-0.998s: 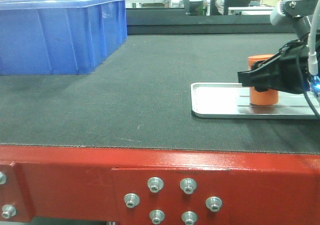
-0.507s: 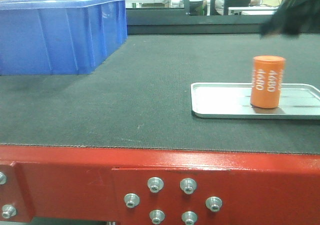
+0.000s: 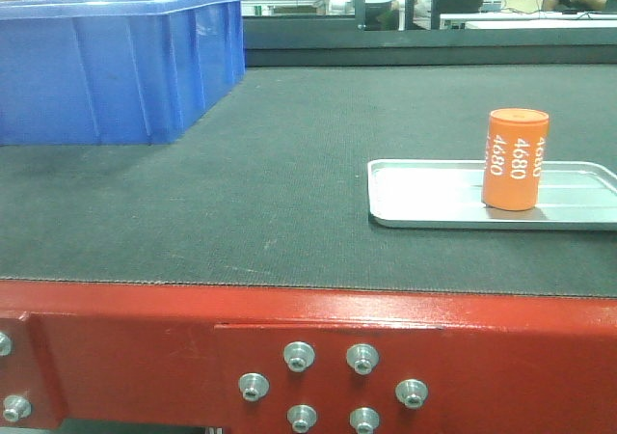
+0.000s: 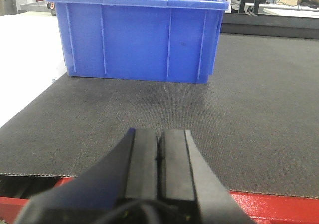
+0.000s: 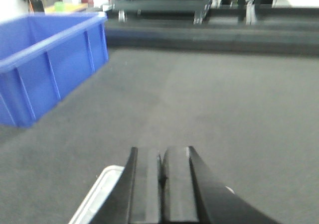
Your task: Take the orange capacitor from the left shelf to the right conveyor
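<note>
- Nearest in the front view is the conveyor's red frame [image 3: 145,342] with its silver bolts [image 3: 300,356].
- On the dark belt [image 3: 289,183] lies a shallow silver tray [image 3: 424,198]; the orange capacitor [image 3: 514,158] stands upright in it, free of either arm.
- The left gripper [image 4: 158,157] has its jaws pressed together, above the belt's near edge.
- The right gripper [image 5: 161,176] is likewise closed and empty, over a tray corner.
- Farther back sits a blue bin [image 3: 116,63].
</note>
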Robot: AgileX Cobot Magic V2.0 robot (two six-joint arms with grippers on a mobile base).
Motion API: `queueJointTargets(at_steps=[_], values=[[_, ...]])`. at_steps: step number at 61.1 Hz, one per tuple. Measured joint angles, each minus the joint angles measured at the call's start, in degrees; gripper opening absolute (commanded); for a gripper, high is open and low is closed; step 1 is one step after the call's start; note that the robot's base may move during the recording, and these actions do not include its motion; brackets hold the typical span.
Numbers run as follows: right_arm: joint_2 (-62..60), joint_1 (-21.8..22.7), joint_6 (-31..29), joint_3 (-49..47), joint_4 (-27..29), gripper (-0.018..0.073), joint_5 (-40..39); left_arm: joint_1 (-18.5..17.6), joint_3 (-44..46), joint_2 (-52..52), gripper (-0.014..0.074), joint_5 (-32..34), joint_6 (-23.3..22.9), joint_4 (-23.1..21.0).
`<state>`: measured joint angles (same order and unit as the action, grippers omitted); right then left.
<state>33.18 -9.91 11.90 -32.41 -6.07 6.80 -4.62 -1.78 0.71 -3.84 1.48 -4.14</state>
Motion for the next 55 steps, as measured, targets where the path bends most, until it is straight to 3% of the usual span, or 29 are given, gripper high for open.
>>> queueJointTargets(at_steps=[38, 45, 55], values=[[-4.56, 0.00, -0.10, 0.41, 0.00, 0.0056, 1.38, 0.00, 0.00, 0.00, -0.0127, 0.00, 0.00, 0.00], [-5.50, 1.11, -5.25, 2.08, 2.11, 0.0056, 1.61, 0.00, 0.00, 0.00, -0.0127, 0.00, 0.00, 0.00], [-12.52, 8.47, -14.15, 8.71, 8.49, 0.0056, 1.96, 0.00, 0.00, 0.00, -0.0127, 0.00, 0.00, 0.00]])
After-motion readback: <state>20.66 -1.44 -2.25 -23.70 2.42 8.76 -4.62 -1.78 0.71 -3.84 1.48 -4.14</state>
